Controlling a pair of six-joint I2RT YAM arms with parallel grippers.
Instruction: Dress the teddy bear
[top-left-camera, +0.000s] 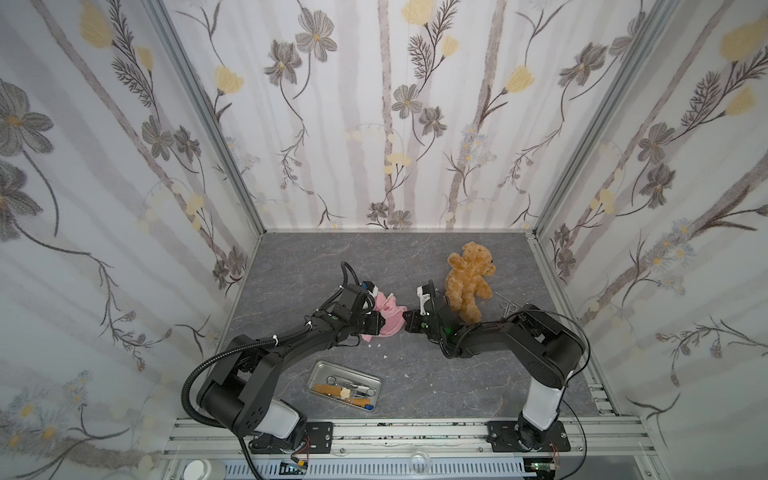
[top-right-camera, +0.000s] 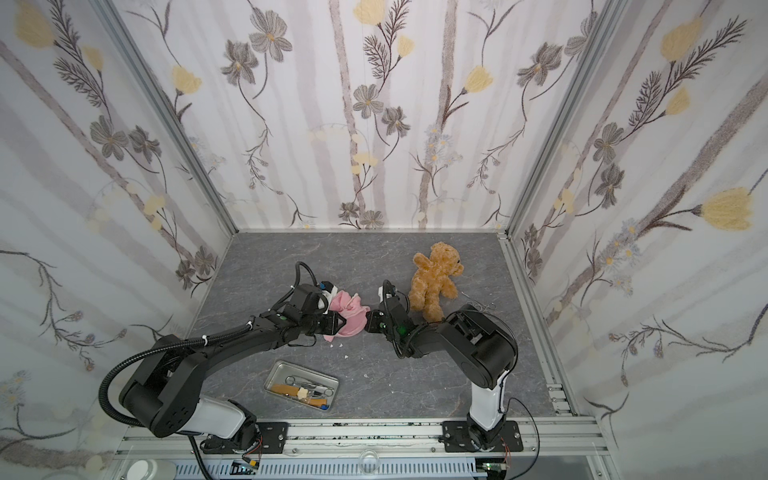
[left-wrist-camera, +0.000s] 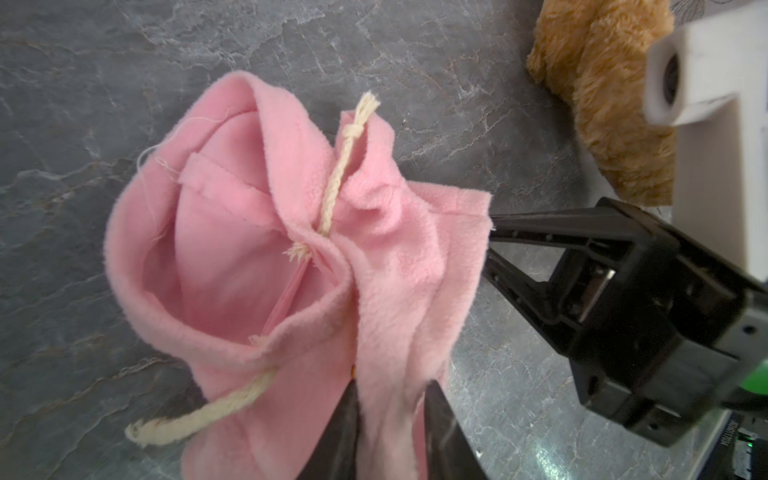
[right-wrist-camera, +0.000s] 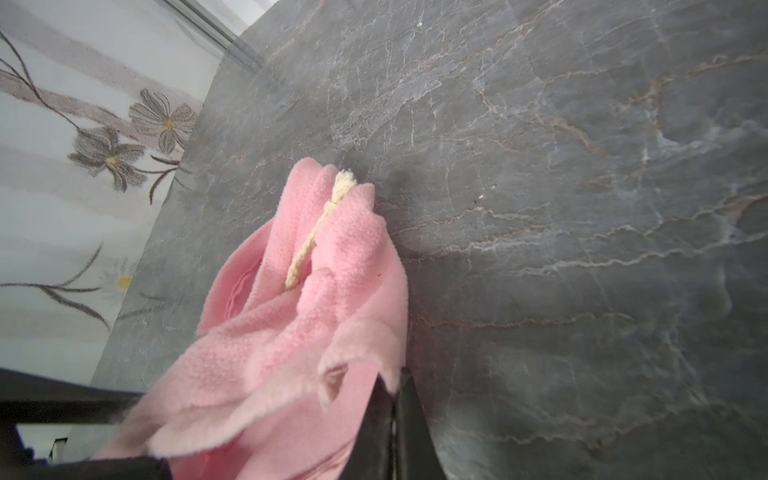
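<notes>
The teddy bear (top-left-camera: 467, 282) (top-right-camera: 434, 282) lies on the grey table at the back right, golden-brown, with no clothing on it; its fur shows in the left wrist view (left-wrist-camera: 602, 104). A pink shirt (top-left-camera: 390, 318) (top-right-camera: 351, 316) (left-wrist-camera: 291, 249) (right-wrist-camera: 299, 332) with a cream drawstring (left-wrist-camera: 336, 183) hangs crumpled between both arms, left of the bear. My left gripper (top-left-camera: 379, 322) (left-wrist-camera: 392, 386) has its fingers apart, a fold of the shirt lying between them. My right gripper (top-left-camera: 405, 322) (right-wrist-camera: 392, 378) is shut on the shirt's opposite edge.
A metal tray (top-left-camera: 349, 370) holding scissors and small tools sits near the front, between the arm bases. Metal forceps (top-left-camera: 509, 305) lie beside the right arm, near the bear's feet. Small white scraps (top-left-camera: 384, 356) dot the table. Flowered walls enclose three sides.
</notes>
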